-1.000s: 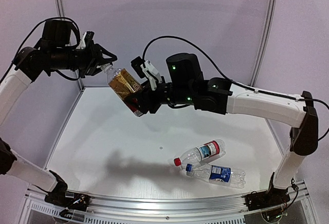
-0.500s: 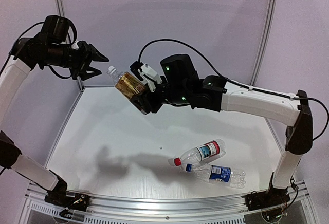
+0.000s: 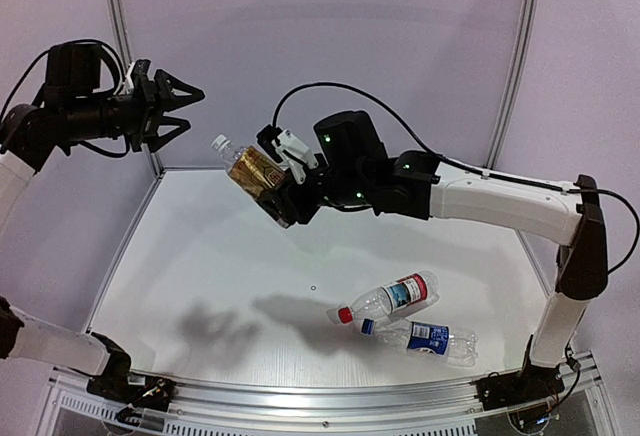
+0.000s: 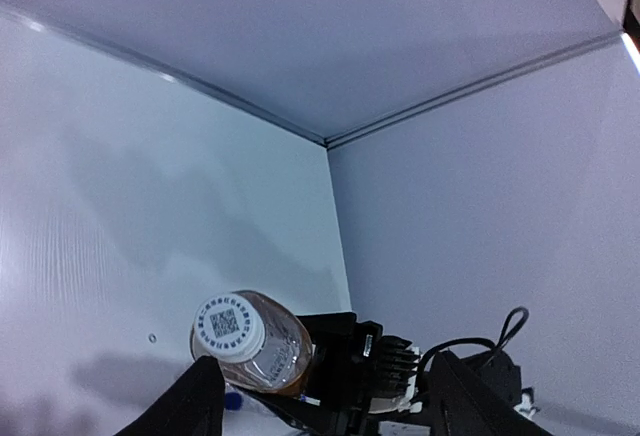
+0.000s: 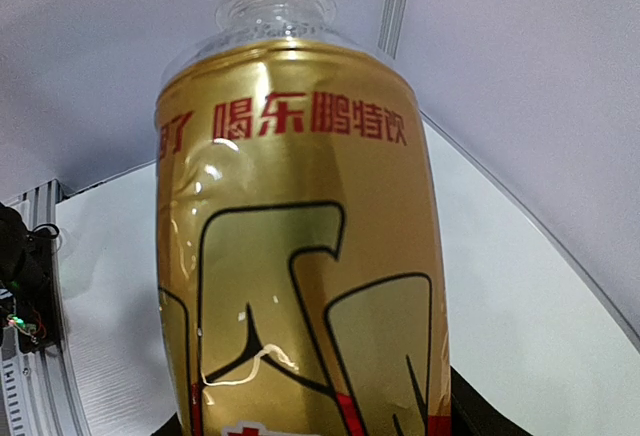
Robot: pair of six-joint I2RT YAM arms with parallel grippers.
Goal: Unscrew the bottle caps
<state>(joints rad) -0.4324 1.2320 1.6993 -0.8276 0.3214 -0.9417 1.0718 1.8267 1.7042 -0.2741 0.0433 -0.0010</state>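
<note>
My right gripper (image 3: pixel 284 206) is shut on the amber bottle (image 3: pixel 252 169) with the gold-red label and holds it tilted in the air above the table's back left. Its white cap (image 3: pixel 219 142) sits on the neck. In the left wrist view that cap (image 4: pixel 228 326) faces the camera, with a printed code on top. My left gripper (image 3: pixel 190 108) hangs open, up and to the left of the cap, clear of it and holding nothing. The gold label (image 5: pixel 300 256) fills the right wrist view. The red-capped bottle (image 3: pixel 395 296) and the blue-capped bottle (image 3: pixel 430 339) lie on the table.
The two lying bottles rest side by side at the front right, red cap (image 3: pixel 345 314) and blue cap (image 3: pixel 368 326) pointing left. The white table (image 3: pixel 200 276) has a metal rail along its edges. Purple walls stand close behind it.
My left gripper has opened off the white cap and drawn back to the left and upward. The right arm has kept the amber bottle in about the same place, with the cap still on its neck.
</note>
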